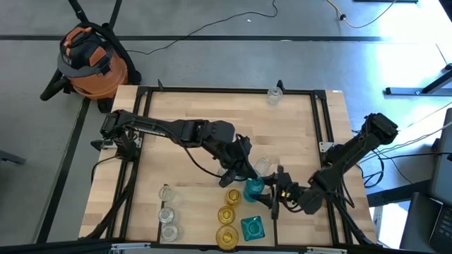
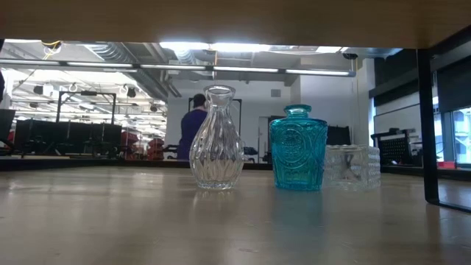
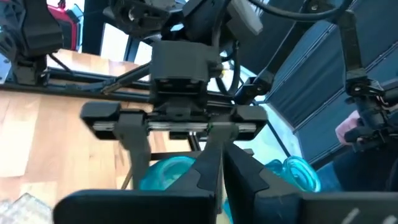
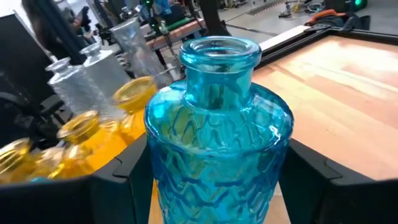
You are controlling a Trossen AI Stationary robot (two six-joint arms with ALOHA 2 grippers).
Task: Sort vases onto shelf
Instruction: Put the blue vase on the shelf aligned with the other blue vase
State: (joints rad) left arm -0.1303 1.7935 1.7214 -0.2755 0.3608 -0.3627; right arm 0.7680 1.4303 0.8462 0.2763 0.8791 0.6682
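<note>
A round teal-blue vase (image 4: 217, 143) with a zigzag pattern stands upright between the fingers of my right gripper (image 4: 217, 186), which is shut on it. In the high view this vase (image 1: 254, 187) sits near the table's near edge, with my right gripper (image 1: 274, 190) at its right. My left gripper (image 1: 242, 171) hovers just behind the vase, fingers shut and holding nothing, beside a clear vase (image 1: 263, 166). The left wrist view looks at the right gripper and the teal vase (image 3: 166, 177) head-on. The shelf (image 1: 212, 113) is the small raised wood panel at the table's near edge. My right gripper pinches the teal vase by its wide body (image 4: 158, 155), one finger (image 4: 124, 171) on each side. The fingers come in roughly level from the table's right. The vase stays upright; whether its base rests on the panel, I cannot tell.
Yellow vases (image 1: 227, 215) and a square teal vase (image 1: 252, 227) stand close by toward the near edge, clear vases (image 1: 167, 212) to their left, one clear vase (image 1: 274, 95) at the far edge. The low view shows a clear vase (image 2: 217, 140), a teal vase (image 2: 298, 147) and a square clear vase (image 2: 353, 168).
</note>
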